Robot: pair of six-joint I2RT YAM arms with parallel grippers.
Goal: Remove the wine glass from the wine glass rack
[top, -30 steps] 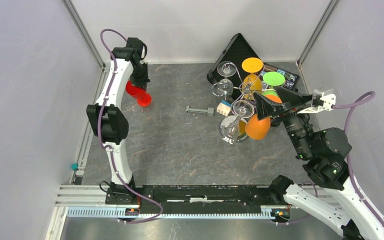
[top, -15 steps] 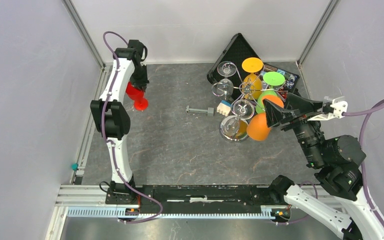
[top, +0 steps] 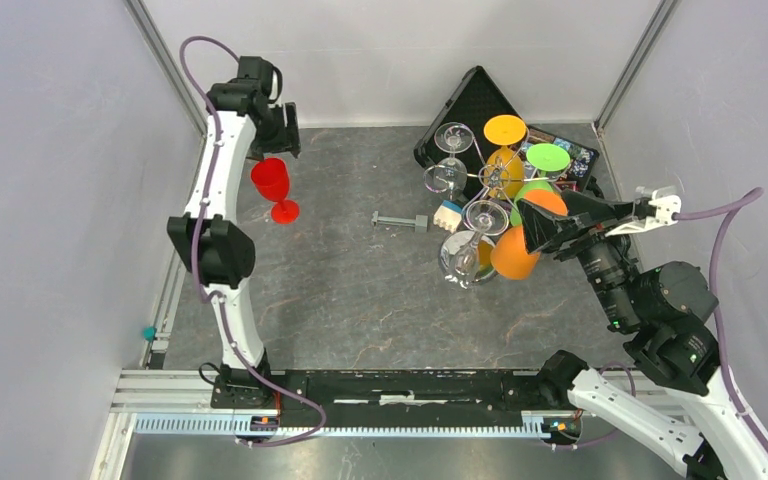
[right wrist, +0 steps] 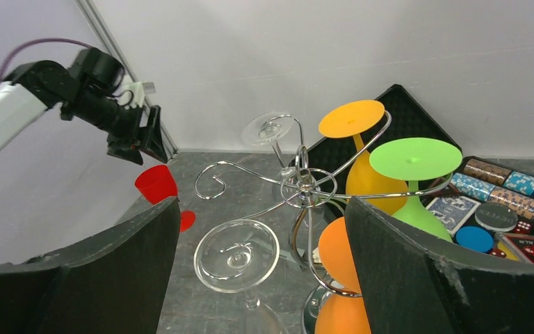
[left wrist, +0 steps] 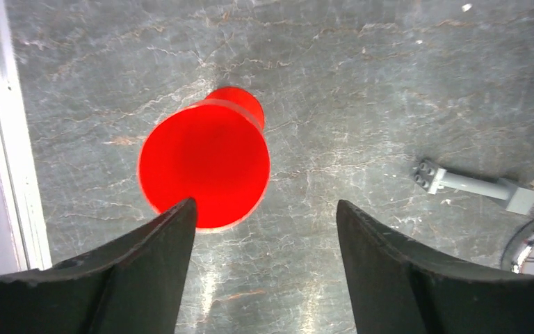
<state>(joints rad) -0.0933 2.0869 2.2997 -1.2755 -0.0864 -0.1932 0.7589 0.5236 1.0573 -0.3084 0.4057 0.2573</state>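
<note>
A red wine glass (top: 272, 184) stands upright on the table at the far left, off the rack. My left gripper (top: 285, 138) hangs open above and just behind it; in the left wrist view the red wine glass (left wrist: 205, 167) sits ahead of the left gripper (left wrist: 265, 207), free of both fingers. The silver wine glass rack (top: 490, 180) at the right carries clear, orange and green glasses upside down. My right gripper (top: 526, 226) is open beside the rack's orange glass (top: 515, 252). From the right wrist, the right gripper (right wrist: 261, 202) frames a clear glass foot (right wrist: 236, 255) and the wine glass rack (right wrist: 304, 188).
A black case (top: 470, 105) holding chips and cards lies behind the rack. A grey brick bar (top: 400, 221) and a small white-blue block (top: 448, 214) lie mid-table. Grey walls close in the left, back and right sides.
My left gripper has opened, let go of the red glass and lifted back from it; the glass now stands alone. The right arm drew back a little, then returned towards the rack.
</note>
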